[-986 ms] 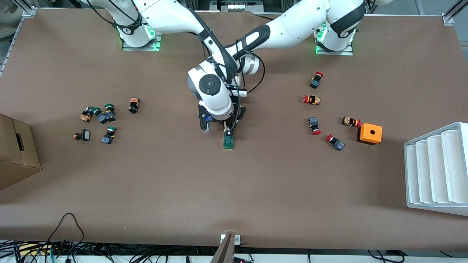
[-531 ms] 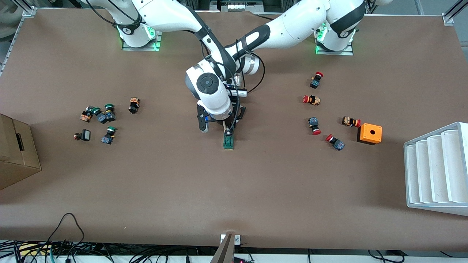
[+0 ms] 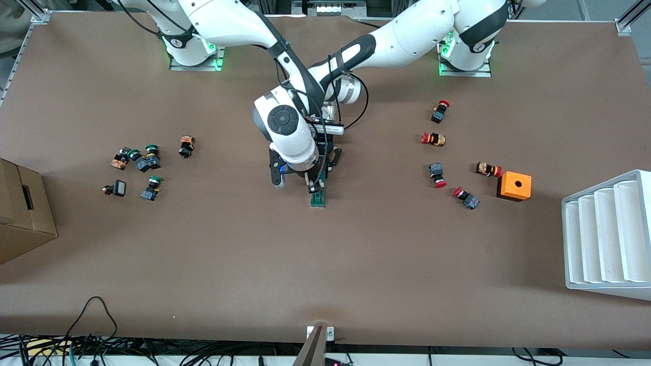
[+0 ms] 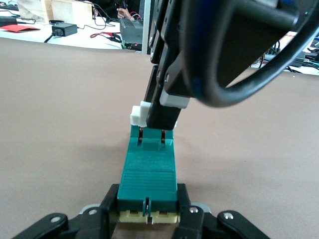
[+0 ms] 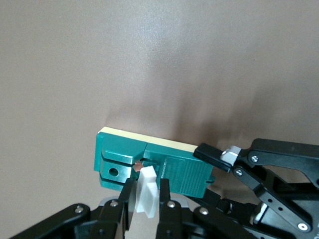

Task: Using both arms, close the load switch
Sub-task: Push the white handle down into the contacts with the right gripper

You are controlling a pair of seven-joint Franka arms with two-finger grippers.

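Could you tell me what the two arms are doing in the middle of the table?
Both arms meet over the green load switch lying at mid-table. The left tool clamps the switch's body at one end, holding it down. The right tool pinches the white tab, which stands raised, so the switch is not yet closed.

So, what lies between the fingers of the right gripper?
The white tab of the load switch lies between the right gripper fingers, as the right wrist view shows.

Mid-table, my right gripper (image 3: 311, 184) sits on the load switch (image 3: 318, 198), my left gripper (image 3: 330, 155) clamping its body at one end. Orange box (image 3: 514, 186) near the left arm's end, cardboard box (image 3: 23, 212) at the right arm's edge.
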